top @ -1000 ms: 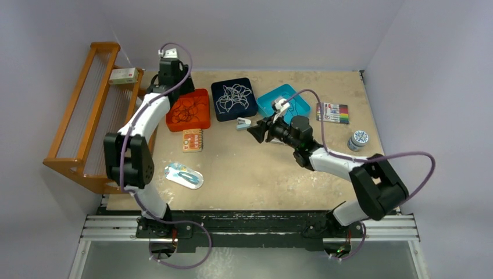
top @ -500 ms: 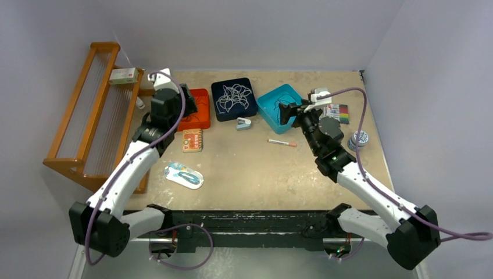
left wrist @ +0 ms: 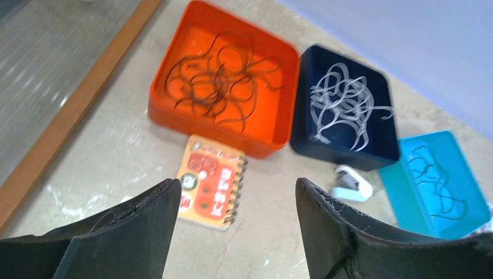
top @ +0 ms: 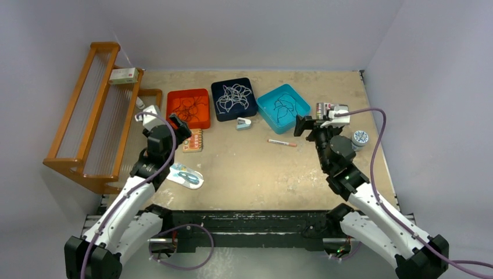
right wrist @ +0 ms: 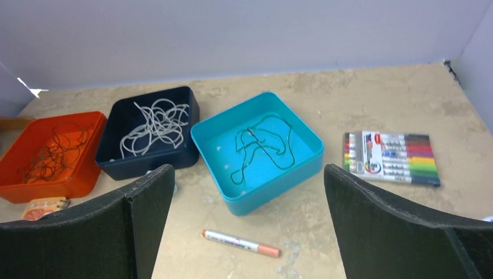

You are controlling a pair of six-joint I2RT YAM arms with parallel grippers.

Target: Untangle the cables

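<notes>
Cables lie apart by colour in three square trays set in a row across the upper middle of the top view. The dark brown cables (top: 189, 108) are heaped in the orange tray (top: 188, 91). The white-grey cables (top: 232, 97) loop about in the navy tray (top: 251, 111) just to its right. A black cable (right wrist: 260, 145) curls on the floor of the teal tray (right wrist: 273, 189), further right again.

The left gripper (left wrist: 235, 186) hangs at the left of the top view, below the orange tray. Its fingers are spread apart with nothing between them, and it is clear of every cable. A small spiral notebook (top: 193, 140) lies on the table (top: 250, 168) under it.

The right gripper (right wrist: 249, 171) sits right of centre, just below and right of the teal tray. Its fingers are wide apart and hold nothing. From its own camera a red-and-white pen (right wrist: 241, 243) lies on the table between the fingers, near the teal tray. A pack of coloured markers (right wrist: 390, 158) lies flat to the right. A wooden rack (top: 87, 116) stands along the left edge.
</notes>
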